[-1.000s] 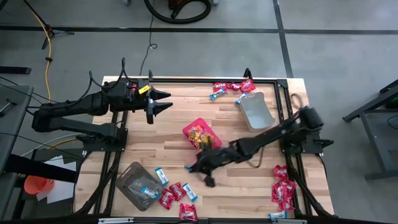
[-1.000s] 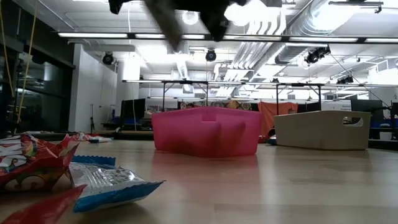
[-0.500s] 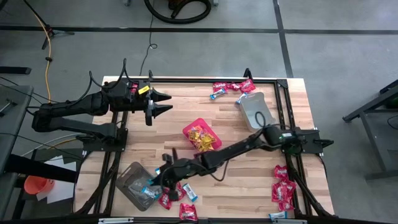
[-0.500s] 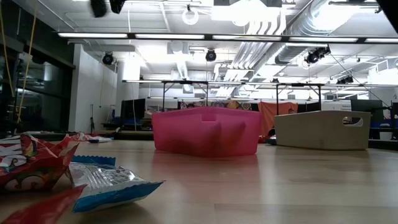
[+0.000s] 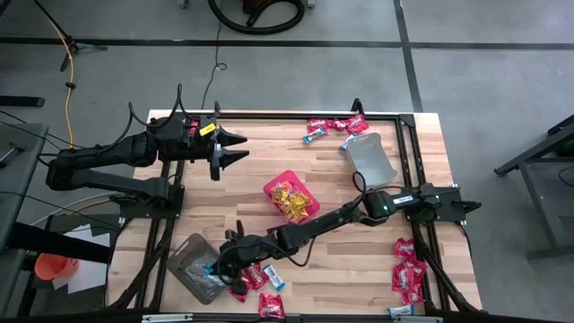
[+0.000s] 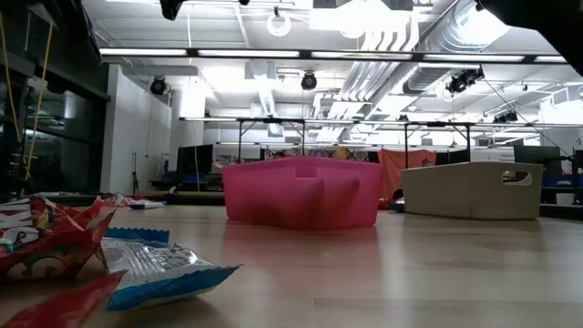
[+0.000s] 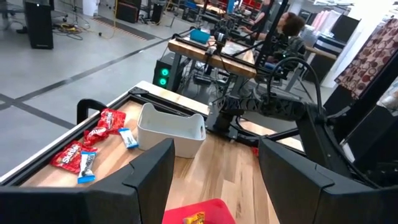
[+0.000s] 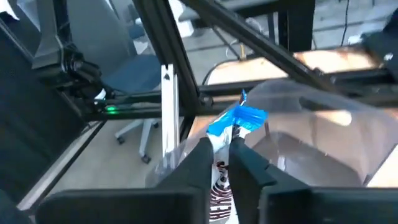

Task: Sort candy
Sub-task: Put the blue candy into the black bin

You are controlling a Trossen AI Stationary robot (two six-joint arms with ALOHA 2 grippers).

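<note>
My right gripper (image 8: 221,149) reaches across the table to the near left corner (image 5: 224,265). It is shut on a blue-and-white candy packet (image 8: 239,118) over the clear tub (image 5: 186,260). More candy packets lie flat on the table beside the tub (image 5: 256,278), at the far edge (image 5: 332,126) and at the near right (image 5: 408,269). The red bin (image 5: 291,197) holds yellow candy. My left gripper (image 5: 235,148) stands open at the far left, above the table, with nothing between its fingers. My right gripper pinches the packet's white striped part (image 8: 219,168) between its two fingers. Its blue end (image 8: 245,117) sticks out past the fingertips. The fingers come nearly level from the table's right. The packet is clear of the table, over the clear tub's rim (image 8: 311,99).
A grey tub (image 5: 369,160) stands at the far right, behind the red bin (image 6: 302,191) in the low view. Black frame rails run along the table's edges (image 5: 269,115). Red and blue packets (image 6: 55,241) lie close to the low camera. Bare wood (image 5: 206,202) lies between the arms.
My right gripper has swung from just in front of the red bin toward the table's near left corner and sunk a little, ending over the clear tub. The arm now stretches long across the table.
</note>
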